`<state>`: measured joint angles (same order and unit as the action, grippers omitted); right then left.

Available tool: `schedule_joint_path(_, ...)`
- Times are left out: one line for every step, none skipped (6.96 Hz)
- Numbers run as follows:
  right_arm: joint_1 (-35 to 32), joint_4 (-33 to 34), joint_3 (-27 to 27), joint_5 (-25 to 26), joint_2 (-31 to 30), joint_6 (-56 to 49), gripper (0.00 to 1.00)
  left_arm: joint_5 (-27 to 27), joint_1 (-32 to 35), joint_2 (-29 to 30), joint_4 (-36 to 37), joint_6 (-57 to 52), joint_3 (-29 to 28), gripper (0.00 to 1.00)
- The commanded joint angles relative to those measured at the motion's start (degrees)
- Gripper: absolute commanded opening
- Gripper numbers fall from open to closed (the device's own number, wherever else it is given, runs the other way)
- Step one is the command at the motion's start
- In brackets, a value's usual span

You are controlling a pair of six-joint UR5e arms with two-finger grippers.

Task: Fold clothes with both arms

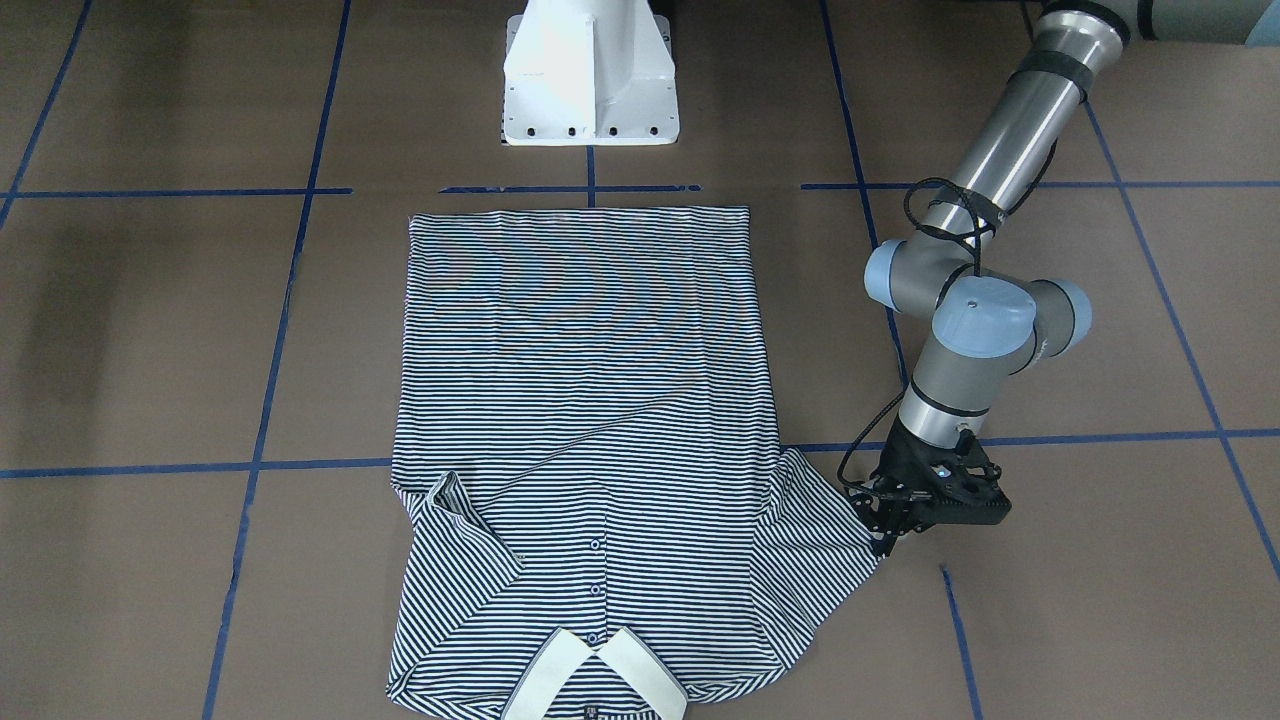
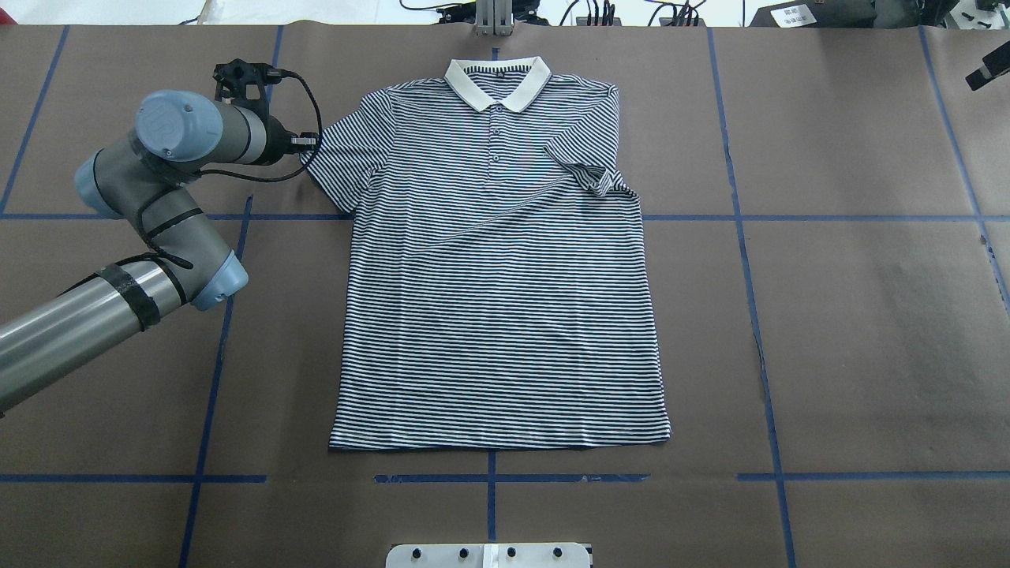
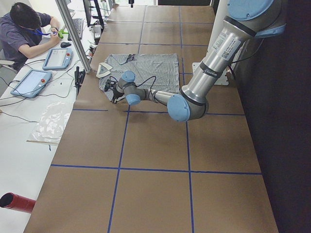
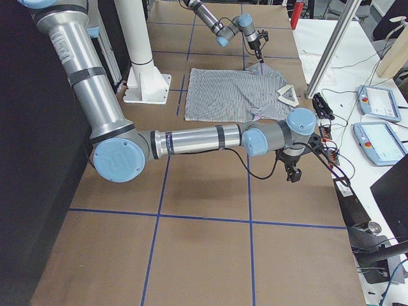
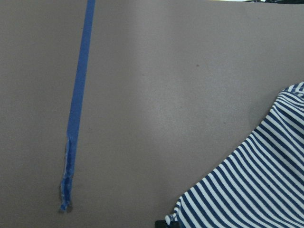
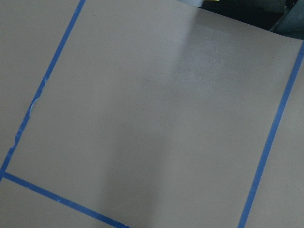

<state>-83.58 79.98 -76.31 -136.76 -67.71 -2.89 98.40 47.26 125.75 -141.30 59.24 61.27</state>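
Navy-and-white striped polo shirt [image 2: 497,300], flat on brown tabletop [image 2: 868,315]: black left gripper [image 1: 886,542] at left sleeve hem [image 1: 843,508], closed; sleeve fold inward probably follows.

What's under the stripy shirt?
The navy-and-white striped polo shirt lies flat on the brown table. A blue tape line goes under it at both sides; whatever else is beneath is covered.

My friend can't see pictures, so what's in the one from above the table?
A navy-and-white striped polo shirt lies flat, front up, on a brown table, its cream collar at the far end. The robot's left arm reaches in from the left, its tool at the tip of one sleeve; the other sleeve is folded onto the chest.
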Motion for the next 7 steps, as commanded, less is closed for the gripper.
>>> schedule_joint_path(0.0, 0.0, -0.1, 0.0, -0.1, 0.1, 1.0, 0.2, -0.1, 2.4, 9.7, 0.1, 5.5, 0.0)
schedule_joint_path(0.0, 0.0, -0.1, 0.0, -0.1, 0.2, 1.0, 0.1, -0.1, 5.8, 15.3, 0.9, 5.9, 0.0)
schedule_joint_path(0.0, 0.0, -0.1, 0.0, -0.1, 0.2, 1.0, 0.0, -0.8, 9.3, 21.4, 2.4, 5.8, 0.0)
schedule_joint_path(0.0, 0.0, -0.1, 0.0, -0.1, 0.2, 1.0, -0.1, -2.8, 12.6, 23.7, 7.0, 4.2, 0.0)
schedule_joint_path(0.0, 0.0, -0.1, 0.1, -0.1, 0.2, 1.0, -0.1, -3.7, 16.2, 25.0, 9.0, 1.1, 0.0)
schedule_joint_path(0.0, 0.0, -0.1, 0.1, -0.1, 0.2, 1.0, -0.1, -5.1, 19.5, 25.3, 11.1, -2.4, 0.0)
schedule_joint_path(0.0, 0.0, -0.1, 0.1, 0.0, 0.3, 1.0, -0.1, -5.6, 20.4, 25.2, 11.9, -3.4, 0.0)
